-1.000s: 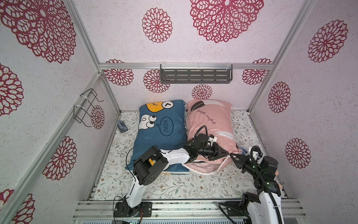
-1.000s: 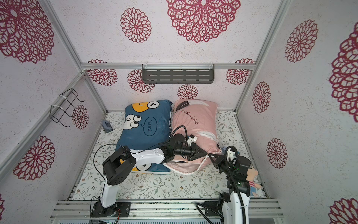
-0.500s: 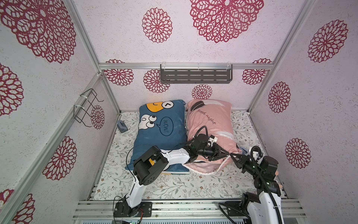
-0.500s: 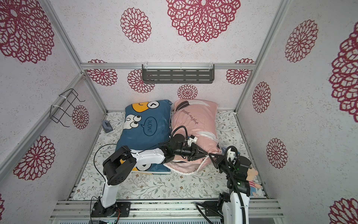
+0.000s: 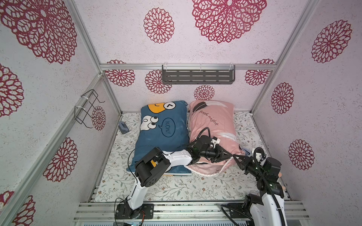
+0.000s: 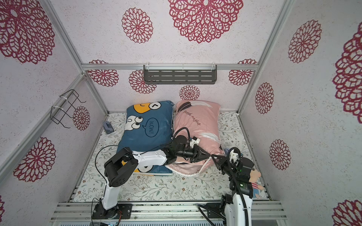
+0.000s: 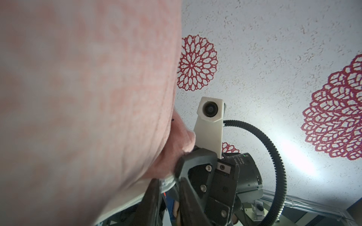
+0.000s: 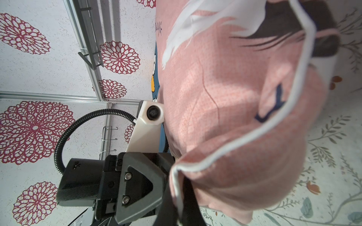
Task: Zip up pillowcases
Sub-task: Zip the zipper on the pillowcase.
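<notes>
Pillowcase corner [image 8: 197, 176], seemingly in right claw [image 8: 179, 205]

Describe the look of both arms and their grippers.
The left arm and right arm have white links and black joints. The left gripper and right gripper are black with triangular, screw-fastened fingers; each carries a white camera mount and ribbed black cable.

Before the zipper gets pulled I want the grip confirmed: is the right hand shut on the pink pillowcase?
Shut on it: the right hand has its fingers pinching the white-piped corner of the pink pillowcase.
</notes>
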Motion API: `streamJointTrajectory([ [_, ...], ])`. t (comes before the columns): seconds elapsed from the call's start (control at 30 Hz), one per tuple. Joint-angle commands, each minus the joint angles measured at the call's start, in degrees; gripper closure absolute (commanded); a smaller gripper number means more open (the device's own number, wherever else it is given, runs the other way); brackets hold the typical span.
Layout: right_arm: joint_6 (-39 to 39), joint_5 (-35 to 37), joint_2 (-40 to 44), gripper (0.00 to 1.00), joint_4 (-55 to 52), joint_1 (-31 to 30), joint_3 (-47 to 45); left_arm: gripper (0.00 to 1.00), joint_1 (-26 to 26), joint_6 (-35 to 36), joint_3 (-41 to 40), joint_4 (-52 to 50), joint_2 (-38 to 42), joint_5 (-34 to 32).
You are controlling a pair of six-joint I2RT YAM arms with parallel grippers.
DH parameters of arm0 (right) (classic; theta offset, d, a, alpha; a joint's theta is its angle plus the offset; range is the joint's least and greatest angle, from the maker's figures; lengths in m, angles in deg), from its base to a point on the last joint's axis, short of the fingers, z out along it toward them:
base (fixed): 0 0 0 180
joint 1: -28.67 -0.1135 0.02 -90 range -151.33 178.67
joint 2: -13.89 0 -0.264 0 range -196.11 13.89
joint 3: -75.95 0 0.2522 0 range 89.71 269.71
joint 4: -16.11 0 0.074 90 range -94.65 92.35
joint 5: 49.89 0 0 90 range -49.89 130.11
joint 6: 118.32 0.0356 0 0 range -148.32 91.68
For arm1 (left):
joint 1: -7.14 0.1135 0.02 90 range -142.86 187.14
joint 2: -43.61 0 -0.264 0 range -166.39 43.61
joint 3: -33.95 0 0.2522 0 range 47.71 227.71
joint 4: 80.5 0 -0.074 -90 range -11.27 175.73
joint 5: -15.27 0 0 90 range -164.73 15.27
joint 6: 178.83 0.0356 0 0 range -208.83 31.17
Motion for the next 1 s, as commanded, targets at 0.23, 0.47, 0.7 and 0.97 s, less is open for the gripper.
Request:
streamJointTrajectory([
  [0.23, 0.9, -0.5, 1.2, 1.0, 2.7, 0.1, 1.1, 0.82, -0.8, -0.9, -0.5, 2.3, -1.0, 0.7],
  [0.47, 1.0, -0.5, 1.0, 1.0, 2.8, 0.1, 1.2, 0.9, -0.8, -1.0, -0.6, 2.5, -1.1, 0.6],
  [0.7, 1.0, -0.5, 1.3, 1.0, 1.8, 0.1, 2.5, 0.98, -0.9, -1.3, -0.8, 3.0, -1.3, 0.6],
  [0.97, 0.4, 0.5, 3.3, 1.0, -0.8, 0.1, 4.5, 1.0, -0.8, 0.4, -1.8, 1.9, 0.3, -0.5],
])
